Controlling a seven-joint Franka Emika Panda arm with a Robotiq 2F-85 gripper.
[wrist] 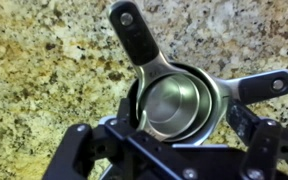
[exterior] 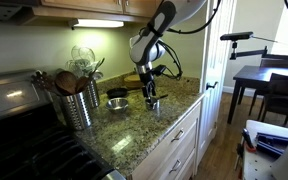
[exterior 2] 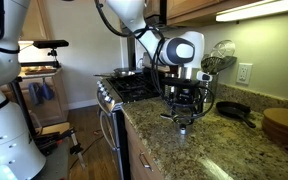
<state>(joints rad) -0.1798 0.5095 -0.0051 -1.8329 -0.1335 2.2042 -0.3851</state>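
At least three nested metal measuring cups (wrist: pixel 174 100) with black handles rest on the speckled granite counter (wrist: pixel 34 80). One handle (wrist: pixel 134 35) points up and away, another points to the right. My gripper (wrist: pixel 169 140) straddles the cups, open, with one finger (wrist: pixel 79 145) left of them and one (wrist: pixel 259 135) right of them, neither pressing the rim. In both exterior views the gripper (exterior: pixel 152 98) (exterior 2: pixel 184 110) reaches straight down to the counter near its front edge, with the cups (exterior 2: pixel 182 121) just below it.
A metal utensil holder (exterior: pixel 81 102) with wooden spoons stands by the stove (exterior 2: pixel 134 88). A dark pan (exterior: pixel 117 94) and a small bowl (exterior: pixel 117 103) sit beside the gripper. A black skillet (exterior 2: pixel 232 110) and a round wooden board (exterior 2: pixel 282 125) lie further along.
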